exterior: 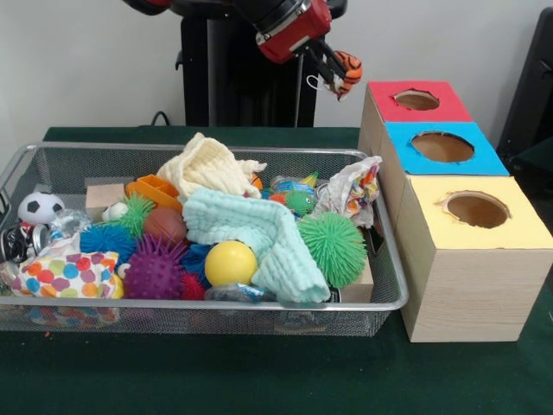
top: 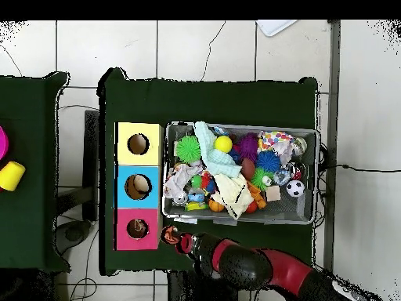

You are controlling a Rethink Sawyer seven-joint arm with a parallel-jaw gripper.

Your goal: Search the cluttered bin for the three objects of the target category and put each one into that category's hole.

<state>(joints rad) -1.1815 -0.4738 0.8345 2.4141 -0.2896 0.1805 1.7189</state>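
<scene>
My gripper point(exterior: 331, 73) hangs high behind the bin's far right corner, shut on a small orange-and-black striped toy point(exterior: 348, 71). It is just left of the red-topped box and its hole point(exterior: 416, 99). From above, the gripper point(top: 175, 237) and the striped toy point(top: 167, 233) sit just below the bin's lower left corner, right of the red hole point(top: 138, 228). The wire bin point(exterior: 396, 294) holds spiky balls, a yellow ball point(exterior: 230, 262), a mint cloth point(exterior: 259, 229), a cream cloth point(exterior: 207, 164) and other toys.
Three wooden boxes stand in a row right of the bin: red, blue with its hole point(exterior: 442, 147), and yellow with its hole point(exterior: 477, 209). A small football point(exterior: 40, 207) lies at the bin's left end. Green cloth covers the table point(exterior: 259, 372).
</scene>
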